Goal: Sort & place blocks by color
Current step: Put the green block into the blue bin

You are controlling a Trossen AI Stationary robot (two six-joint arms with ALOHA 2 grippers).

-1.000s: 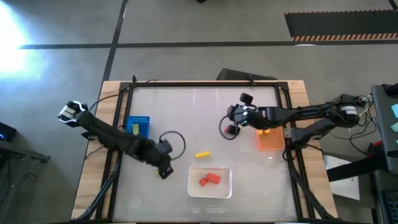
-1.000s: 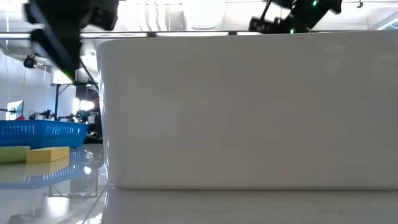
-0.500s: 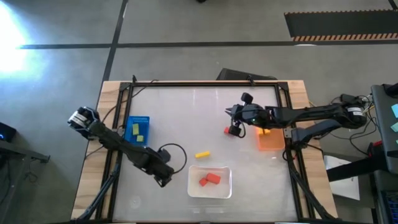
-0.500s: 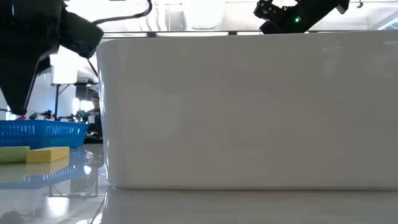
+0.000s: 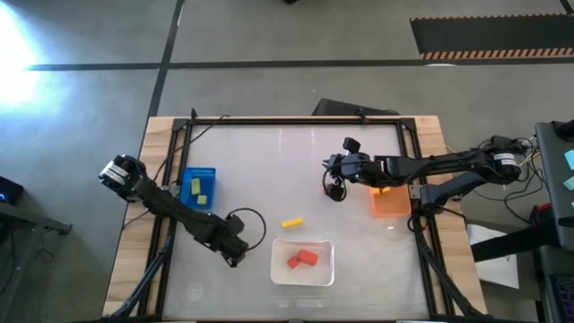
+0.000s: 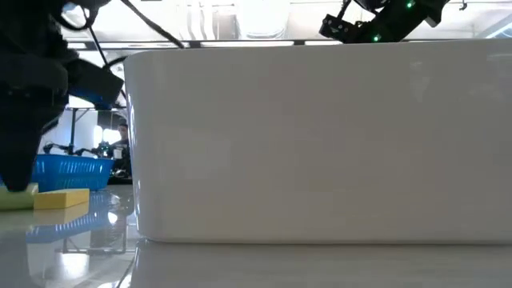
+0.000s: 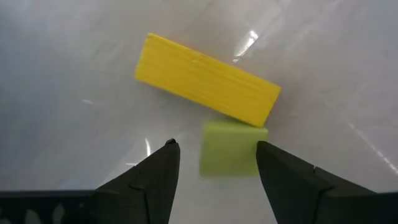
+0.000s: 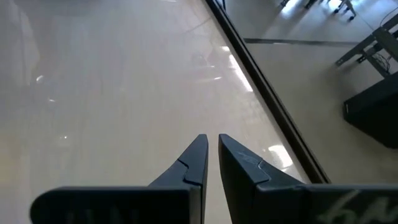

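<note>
A light green block (image 7: 229, 148) lies flat on the table, touching a yellow block (image 7: 205, 78) beyond it. Both show at the left of the low view: the yellow one (image 6: 62, 198) and, beside it, the green one (image 6: 24, 198). The yellow block (image 5: 291, 222) is hidden under my left arm in the high view. My left gripper (image 7: 214, 144) is open and low over the table (image 5: 237, 255). Its fingers stand on either side of the green block, and I see no touch. My right gripper (image 8: 212, 138) is shut and empty, above the table left of the orange bin (image 5: 334, 186).
A white tray (image 5: 276, 260) with two red blocks (image 5: 302, 259) stands near the front edge and fills the low view (image 6: 320, 144). A blue bin (image 5: 188, 172) with yellow and green blocks stands at the left. An orange bin (image 5: 392, 208) with a yellow block stands at the right.
My left gripper has come down from above toward the table, to the green block beside the yellow one. The blocks have stayed where they were.
</note>
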